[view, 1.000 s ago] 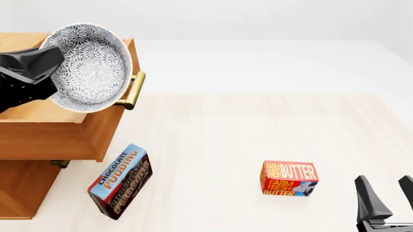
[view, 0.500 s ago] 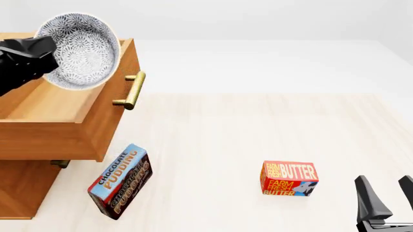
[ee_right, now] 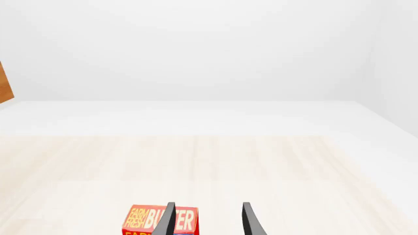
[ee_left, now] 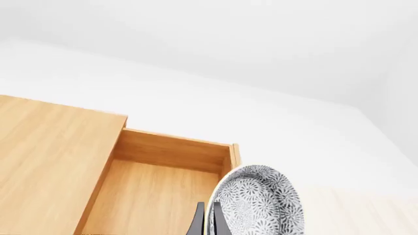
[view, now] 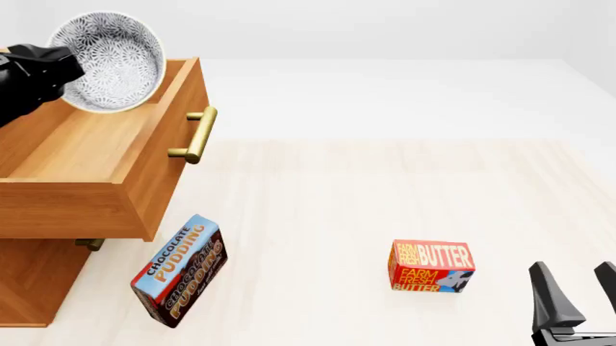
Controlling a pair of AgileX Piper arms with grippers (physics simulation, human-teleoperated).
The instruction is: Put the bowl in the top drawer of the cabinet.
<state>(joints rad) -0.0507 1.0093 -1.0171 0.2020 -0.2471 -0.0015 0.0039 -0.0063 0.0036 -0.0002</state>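
The speckled white bowl (view: 108, 61) hangs tipped on its edge above the back of the open top drawer (view: 86, 155), its inside facing the camera. My left gripper (view: 60, 66) is shut on the bowl's left rim. In the left wrist view the two fingers (ee_left: 197, 223) pinch the rim of the bowl (ee_left: 258, 208), with the drawer's bare floor (ee_left: 153, 196) below. The drawer juts out of the wooden cabinet (view: 27, 285), brass handle (view: 193, 134) at its front. My right gripper (view: 579, 301) stands open and holds nothing, low at the near right.
A chocolate pudding box (view: 178, 270) stands tilted on the table just in front of the cabinet. A red butter box (view: 431, 267) sits left of the right gripper, and it shows behind the right fingers (ee_right: 166, 220). The cabinet's top (ee_left: 52, 156) is beside the drawer.
The left gripper has carried the bowl up and to the left, from over the drawer's front to above its back. The right arm has not moved.
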